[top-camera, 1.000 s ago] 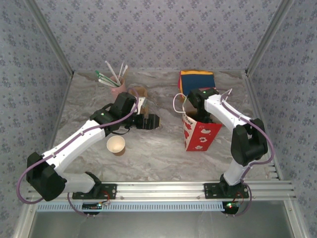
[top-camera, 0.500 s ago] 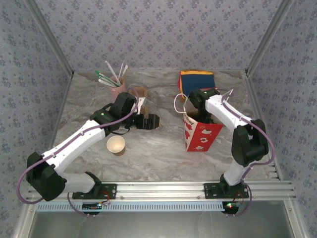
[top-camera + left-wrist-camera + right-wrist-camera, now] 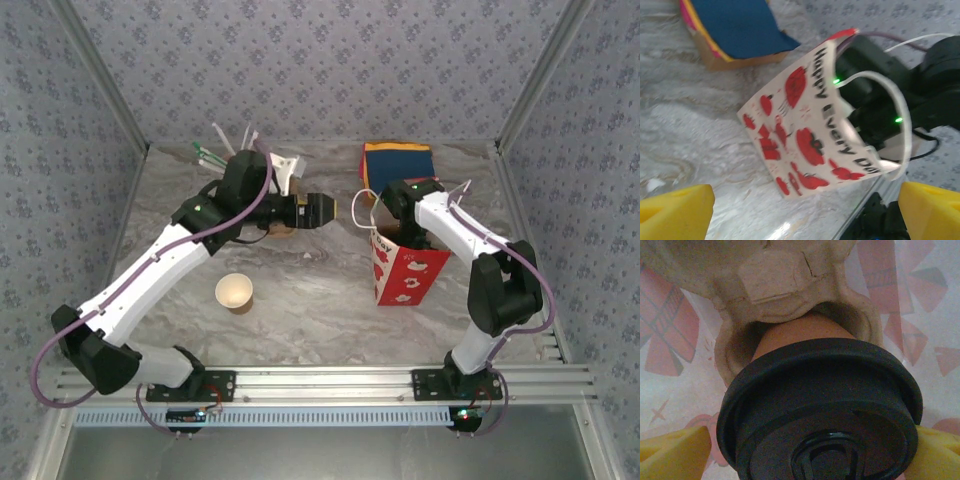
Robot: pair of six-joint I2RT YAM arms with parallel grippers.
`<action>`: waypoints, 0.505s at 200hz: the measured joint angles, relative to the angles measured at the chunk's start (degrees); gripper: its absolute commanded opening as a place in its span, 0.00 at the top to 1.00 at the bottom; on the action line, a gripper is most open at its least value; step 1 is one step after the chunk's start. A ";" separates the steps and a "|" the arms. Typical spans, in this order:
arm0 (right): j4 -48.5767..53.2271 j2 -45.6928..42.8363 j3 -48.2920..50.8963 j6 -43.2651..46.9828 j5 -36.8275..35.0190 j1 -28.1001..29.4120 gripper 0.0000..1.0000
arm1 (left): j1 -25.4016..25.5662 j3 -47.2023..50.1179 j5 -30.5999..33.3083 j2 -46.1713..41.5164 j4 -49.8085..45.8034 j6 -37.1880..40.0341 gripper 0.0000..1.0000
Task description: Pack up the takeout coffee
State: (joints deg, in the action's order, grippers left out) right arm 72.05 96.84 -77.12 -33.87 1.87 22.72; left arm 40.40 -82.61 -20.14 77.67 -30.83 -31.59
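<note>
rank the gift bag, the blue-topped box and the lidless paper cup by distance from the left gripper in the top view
1. gift bag, just right of the left gripper, handle loop close beside it
2. blue-topped box, farther back right
3. lidless paper cup, near left

right arm (image 3: 450, 225) blocking gift bag (image 3: 405, 275) mouth, bare table (image 3: 310, 300) beside it

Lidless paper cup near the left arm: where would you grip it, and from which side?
Probably the tan side wall just under the rim of the paper cup, straddled from above: it stands upright, mouth up, apart from other things, nearest the left arm.
</note>
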 measured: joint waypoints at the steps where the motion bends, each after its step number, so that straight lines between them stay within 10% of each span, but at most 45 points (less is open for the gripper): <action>1: -0.02 0.00 0.00 0.00 0.00 0.02 0.04 | 0.04 -0.09 -0.07 0.09 0.02 0.00 0.12; 77: -0.07 -0.09 0.00 0.00 0.00 0.00 0.04 | 5.51 -8.22 -1.77 10.56 -2.10 0.72 0.41; 101: -0.07 -0.15 0.00 -0.02 0.00 0.00 0.04 | 6.14 -8.96 -1.70 12.04 -2.80 1.44 0.67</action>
State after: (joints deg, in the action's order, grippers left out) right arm 71.99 96.68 -77.12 -33.89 1.87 22.72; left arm 46.54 -91.57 -21.85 89.71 -33.63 -30.15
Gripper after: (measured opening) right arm 0.961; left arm 0.433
